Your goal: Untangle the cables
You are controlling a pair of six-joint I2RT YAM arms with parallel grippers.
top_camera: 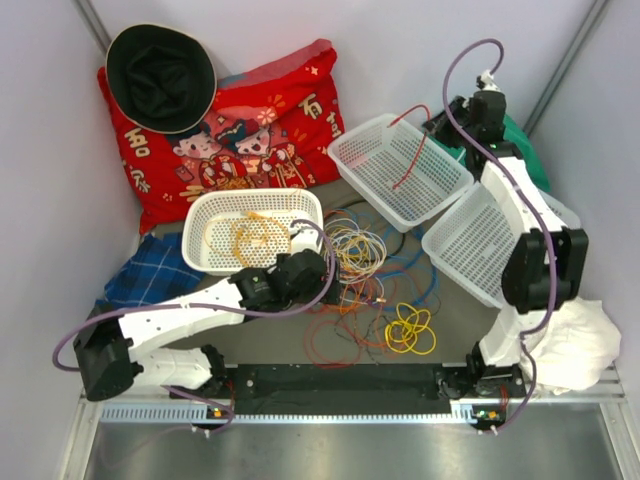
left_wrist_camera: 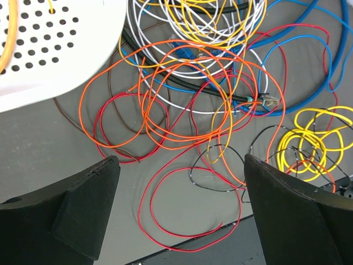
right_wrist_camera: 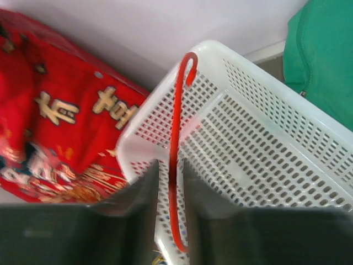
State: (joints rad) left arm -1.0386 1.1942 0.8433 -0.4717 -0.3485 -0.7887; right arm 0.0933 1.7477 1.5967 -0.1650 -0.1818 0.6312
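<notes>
**Two claws, one tangle: cable sorting under way**

Shows the grey counter (top_camera: 260,345) bearing a white rectangular basket (top_camera: 435,180) at back right and an oval basket (top_camera: 250,194) at left, already holding yellow-orange coils. Places the cables (top_camera: 352,262) mid-counter, just beside the oval basket, as overlapping loops of orange, red, blue, yellow and grey-white. Finds the left claw (left_wrist_camera: 179,182) spread wide and empty above the orange and red loops. Finds the right claw (right_wrist_camera: 171,179) opening to release a single red cable (right_wrist_camera: 175,127) into the rectangular basket. Judged risks: closing the left claw across several crossed strands and dragging the whole heap along; snagging the red cable's hooked end on the basket rim at release.
</notes>
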